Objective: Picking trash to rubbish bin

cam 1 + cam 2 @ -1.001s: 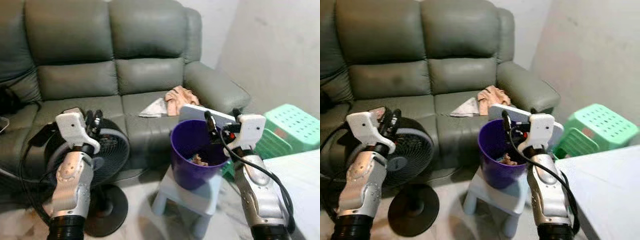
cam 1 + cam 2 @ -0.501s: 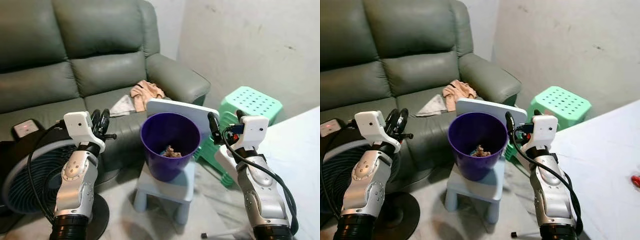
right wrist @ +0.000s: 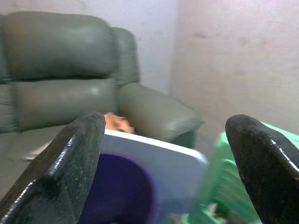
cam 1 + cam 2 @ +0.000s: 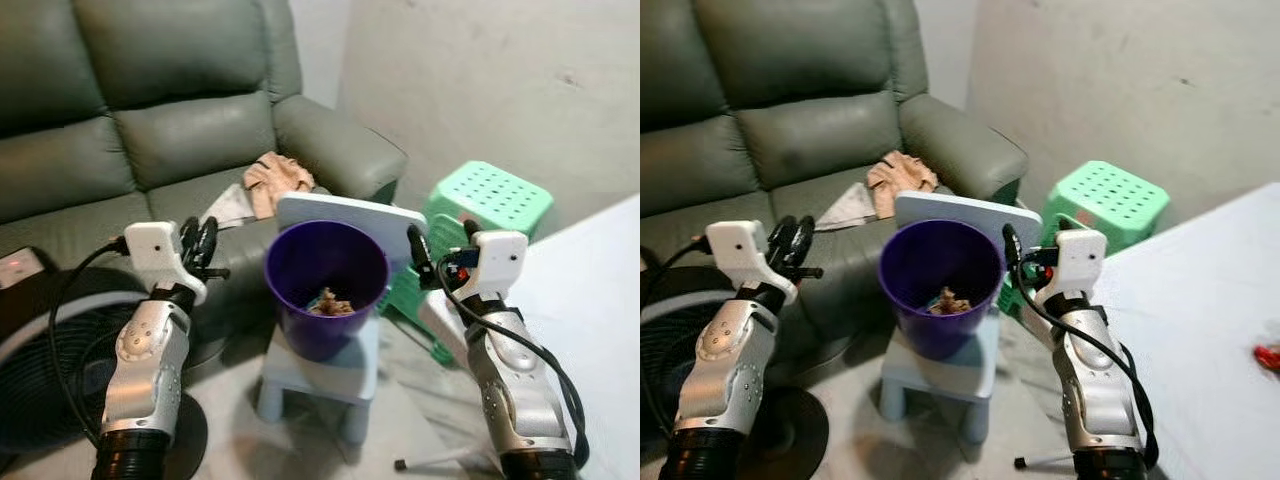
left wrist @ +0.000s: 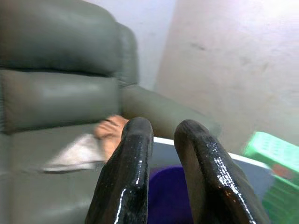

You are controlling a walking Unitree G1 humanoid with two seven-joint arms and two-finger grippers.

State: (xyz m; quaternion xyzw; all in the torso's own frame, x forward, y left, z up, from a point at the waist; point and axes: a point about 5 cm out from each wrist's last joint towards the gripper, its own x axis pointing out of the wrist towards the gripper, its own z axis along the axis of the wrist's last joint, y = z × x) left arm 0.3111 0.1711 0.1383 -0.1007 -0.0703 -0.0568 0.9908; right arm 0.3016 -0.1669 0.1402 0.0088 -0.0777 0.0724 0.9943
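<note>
Beside purple bin (image 4: 326, 285) holding trash (image 4: 327, 302): left gripper (image 4: 198, 240) nearly closed, right gripper (image 4: 440, 248) spread, both empty; next, find more trash.

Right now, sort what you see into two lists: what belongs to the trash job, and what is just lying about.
Job:
purple bin on a small pale stool
crumpled trash already inside it
right gripper, fingers open, beside the bin
left gripper, fingers nearly together

Lying about:
grey sofa
peach cloth and paper on its seat
black fan
green stools
</note>
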